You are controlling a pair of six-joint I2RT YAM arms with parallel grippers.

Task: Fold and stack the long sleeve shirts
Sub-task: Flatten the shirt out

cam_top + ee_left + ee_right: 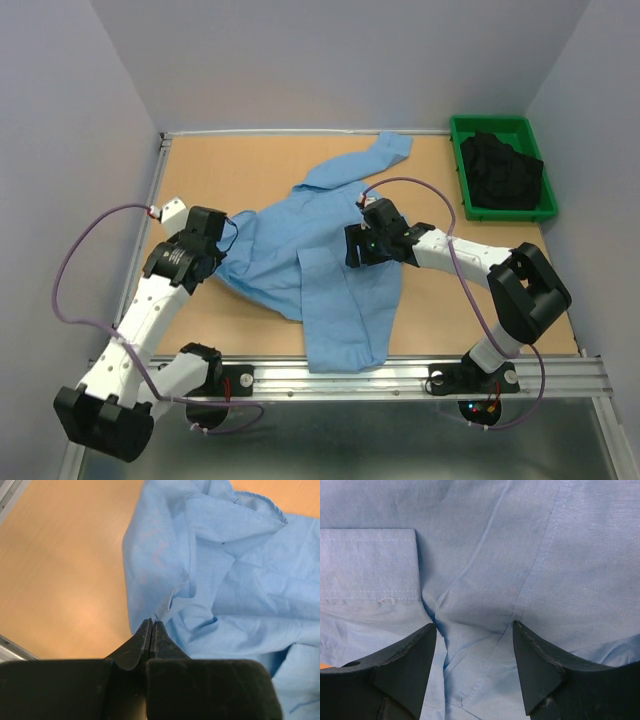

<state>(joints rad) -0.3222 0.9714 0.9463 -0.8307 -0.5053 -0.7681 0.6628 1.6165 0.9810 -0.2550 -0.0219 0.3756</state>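
Note:
One light blue long sleeve shirt [320, 260] lies crumpled across the middle of the wooden table, one sleeve [385, 152] reaching toward the far edge. My left gripper [218, 262] is at the shirt's left edge, shut on a small pinch of the fabric [165, 605]. In the left wrist view that gripper [152, 622] has its fingertips pressed together with the cloth rising from them. My right gripper [362, 246] rests on the shirt's middle. Its fingers [420, 645] stand wide apart and press on the cloth [480, 580], with a ridge of fabric between them.
A green bin [522, 130] holding dark clothing [500, 170] stands at the back right corner. Bare table [200, 170] shows at the left and far side. Grey walls close in the table on three sides, and a metal rail [400, 375] runs along the near edge.

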